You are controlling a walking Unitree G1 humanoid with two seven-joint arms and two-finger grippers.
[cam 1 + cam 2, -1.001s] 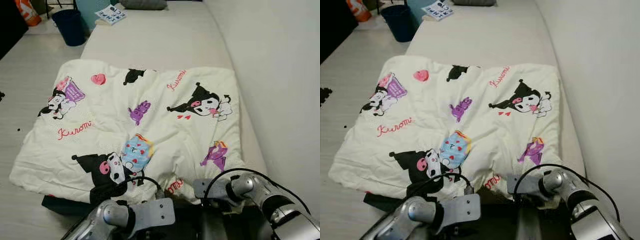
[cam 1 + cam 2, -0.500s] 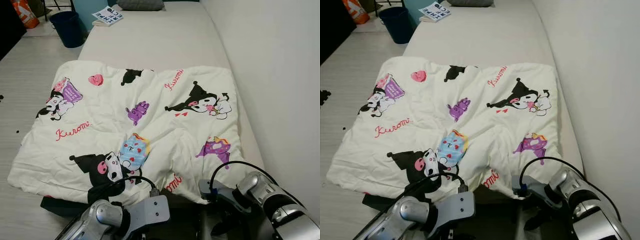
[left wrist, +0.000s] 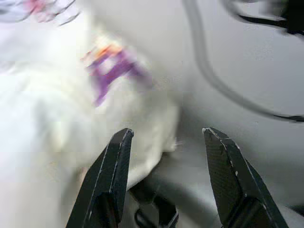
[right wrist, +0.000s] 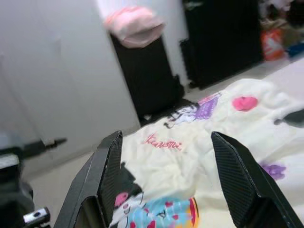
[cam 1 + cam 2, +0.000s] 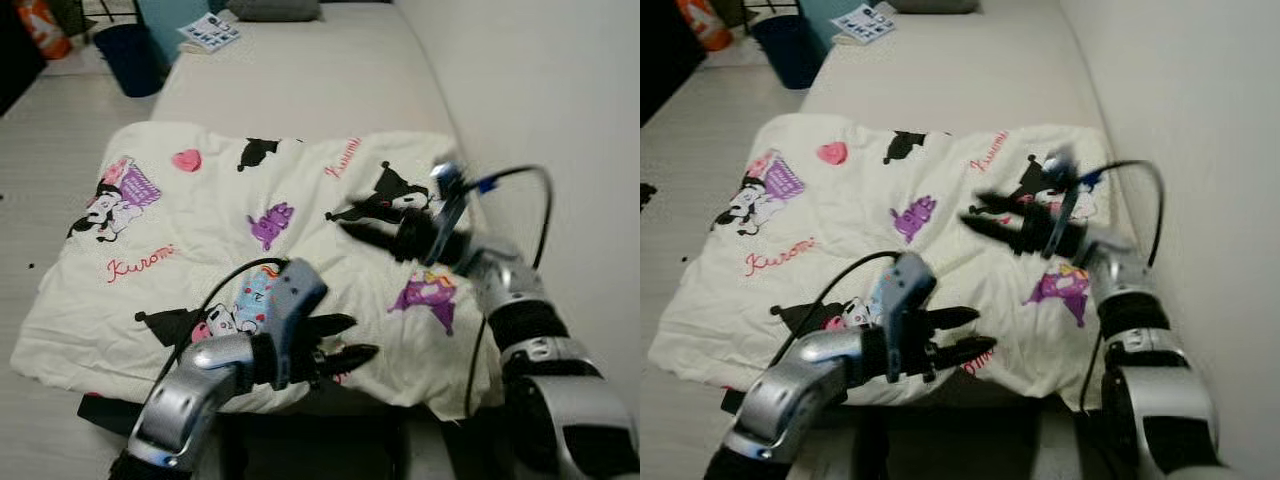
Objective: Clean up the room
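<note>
So there's a cream blanket (image 5: 840, 230) with cartoon prints spread flat over the near end of a beige bed (image 5: 950, 80), hanging a bit over the floor-side edge. Left pincer (image 5: 965, 335) is above the near hem, fingers spread apart. Right pincer (image 5: 990, 212) is over the blanket toward the wall, fingers parted too, kinda blurry. A dark blue bin (image 5: 788, 48) stands on the floor and a magazine (image 5: 865, 20) lies at the bed's far end.
</note>
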